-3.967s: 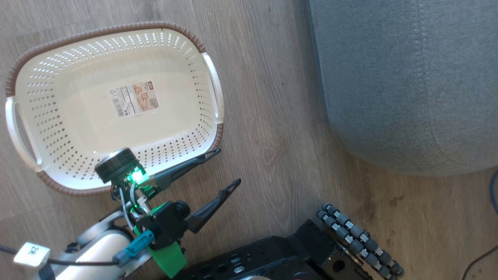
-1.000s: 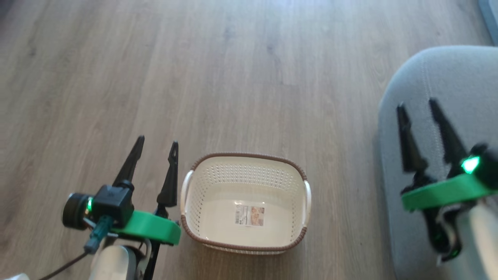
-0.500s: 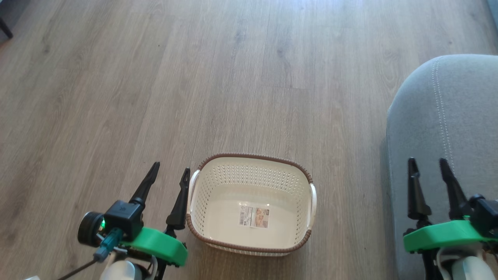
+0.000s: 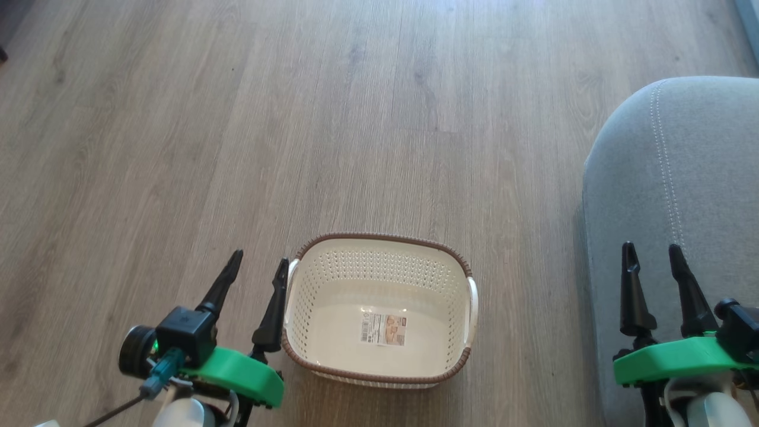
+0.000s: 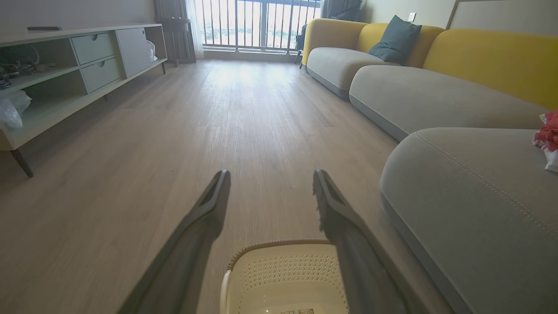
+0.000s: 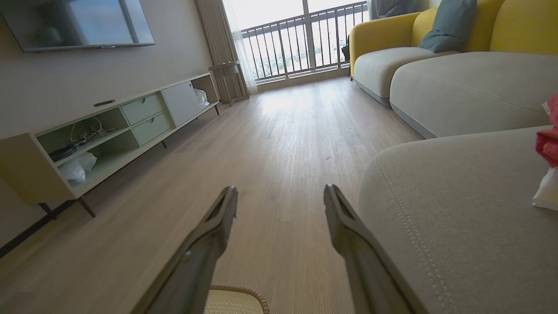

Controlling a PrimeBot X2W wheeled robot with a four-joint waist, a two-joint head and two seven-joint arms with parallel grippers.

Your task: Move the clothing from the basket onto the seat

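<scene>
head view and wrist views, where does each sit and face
Head view: up high, looking down at basket and seat; left fingers and right fingers show.
Left wrist view: low over the basket, facing the far window; own fingers show.
Right wrist view: low by the seat, facing likewise; own fingers show.
Shared: both wrist views show clothing on the seat.

The cream perforated basket (image 4: 379,264), brown-rimmed with a pale handle at each side, stood upright on the wood floor (image 4: 237,118), its label sticker (image 4: 383,330) showing on the base. Near its right side, apart from it, was the grey stitched sofa seat (image 4: 699,178). On that cushion lay the crumpled red and white clothing (image 5: 547,138).
</scene>
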